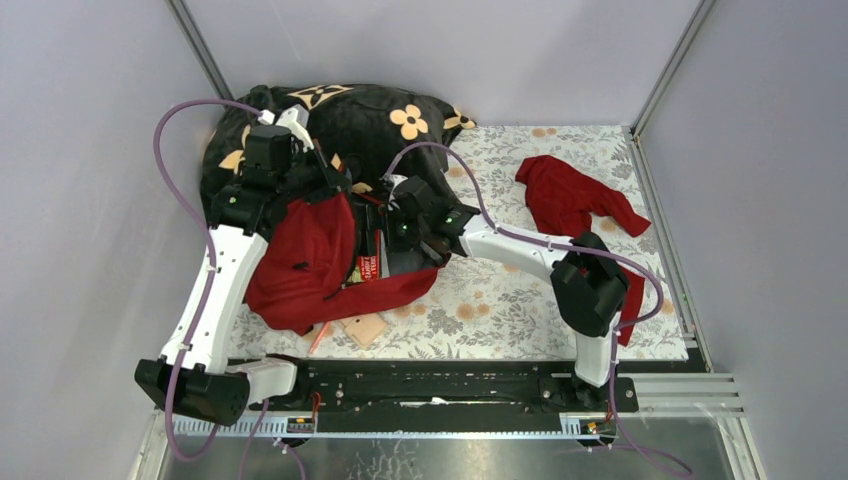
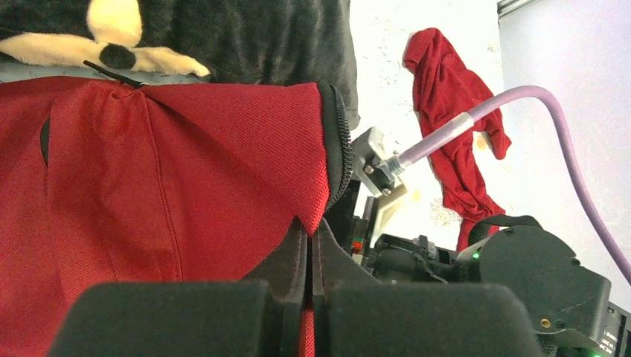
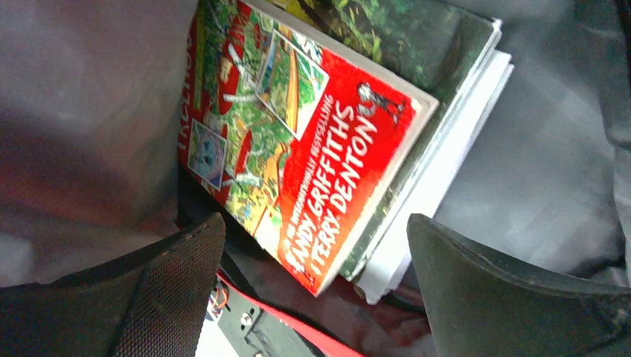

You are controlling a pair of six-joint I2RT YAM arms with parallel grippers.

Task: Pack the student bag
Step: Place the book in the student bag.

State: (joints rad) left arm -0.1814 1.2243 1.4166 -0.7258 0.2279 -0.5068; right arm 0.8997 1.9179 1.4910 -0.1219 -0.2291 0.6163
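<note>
The student bag [image 1: 305,260] is a dark-red backpack lying in the left middle of the mat, its opening facing right. My left gripper [image 1: 330,185] is shut on the edge of the bag's red flap [image 2: 186,178] beside the black zipper line and holds it up; the wrist view shows red fabric pinched in my left gripper [image 2: 309,253]. My right gripper [image 1: 405,225] is at the bag's mouth, open and empty. In the right wrist view my right gripper [image 3: 312,230] straddles the corner of a red book [image 3: 312,149], which lies on a green book [image 3: 417,44] against the grey lining [image 3: 551,149].
A black plush blanket with orange flowers [image 1: 370,120] is heaped at the back left behind the bag. A limp red garment [image 1: 570,195] lies on the floral mat [image 1: 520,290] at the right. A tan flat piece [image 1: 362,328] and an orange pencil [image 1: 318,338] lie at the front edge.
</note>
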